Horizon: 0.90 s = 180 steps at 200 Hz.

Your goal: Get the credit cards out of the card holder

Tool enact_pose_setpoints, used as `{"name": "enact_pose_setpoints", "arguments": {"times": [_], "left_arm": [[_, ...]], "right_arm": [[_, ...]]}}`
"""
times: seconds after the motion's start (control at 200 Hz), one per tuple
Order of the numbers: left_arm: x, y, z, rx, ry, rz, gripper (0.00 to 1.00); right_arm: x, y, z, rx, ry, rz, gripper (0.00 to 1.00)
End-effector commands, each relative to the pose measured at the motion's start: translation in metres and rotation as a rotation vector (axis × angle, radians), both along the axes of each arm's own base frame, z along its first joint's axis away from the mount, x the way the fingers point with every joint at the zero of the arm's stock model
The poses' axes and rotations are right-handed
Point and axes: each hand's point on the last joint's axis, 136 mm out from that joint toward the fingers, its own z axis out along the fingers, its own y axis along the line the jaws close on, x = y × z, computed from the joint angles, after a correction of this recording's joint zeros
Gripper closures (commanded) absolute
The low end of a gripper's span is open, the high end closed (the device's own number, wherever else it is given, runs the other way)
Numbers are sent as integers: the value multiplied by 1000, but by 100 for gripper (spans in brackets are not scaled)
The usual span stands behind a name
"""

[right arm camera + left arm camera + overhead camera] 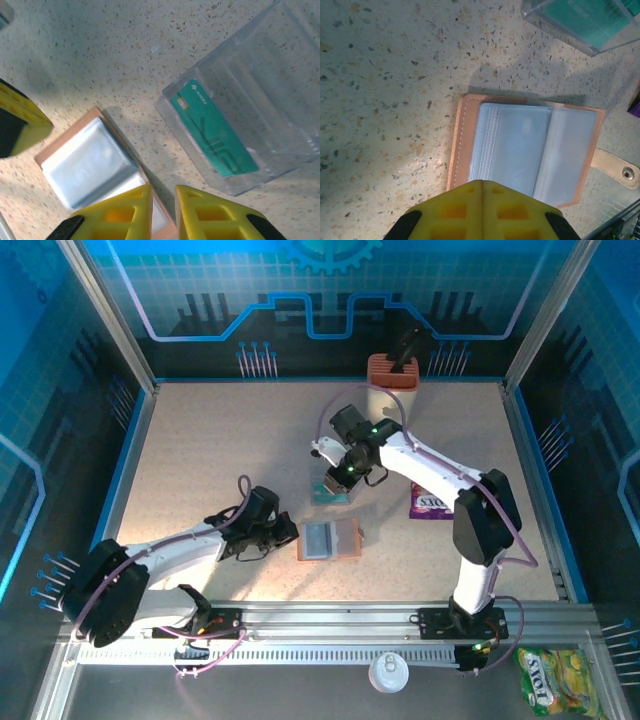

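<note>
Card holder (525, 150) lies open and flat on the speckled table (380, 100), with its grey-blue pockets facing up, right in front of the left gripper (482, 187). That gripper's yellow fingers are pressed tight together with nothing between them. Their tips are over the near edge of the holder, but I cannot tell if they touch it. A brown strap (620, 170) with a snap sticks out from the holder's side. Past the holder, farther from those jaws, sits a clear plastic box (280, 75) with one teal credit card (215, 131) lying inside. The right gripper (163, 200) is above the box. Its fingers stand a little apart and hold nothing. A purple packet (432, 502) lies off to its side.
</note>
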Motion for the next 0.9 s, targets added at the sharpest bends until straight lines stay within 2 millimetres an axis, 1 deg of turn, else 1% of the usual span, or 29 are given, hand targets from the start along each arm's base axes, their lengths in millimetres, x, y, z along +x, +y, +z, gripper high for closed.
{"name": "enact_pose_setpoints", "arguments": {"times": [0.0, 0.165, 0.355, 0.53, 0.7, 0.895], "left_arm": [[6, -15, 9, -48, -9, -13, 94], [3, -19, 4, -32, 4, -23, 94], [0, -18, -6, -2, 28, -15, 96], [-2, -17, -8, 22, 33, -16, 97], [-6, -14, -11, 50, 47, -22, 98], [-12, -10, -16, 72, 57, -22, 98]], "right_arm": [[-2, 13, 17, 132, 10, -156, 81], [-24, 14, 17, 215, 50, -231, 83], [-48, 25, 15, 338, 102, -297, 86], [-65, 28, 4, 359, 139, -347, 88], [-76, 32, -11, 371, 253, -427, 88], [-89, 37, -27, 334, 344, -449, 87]]}}
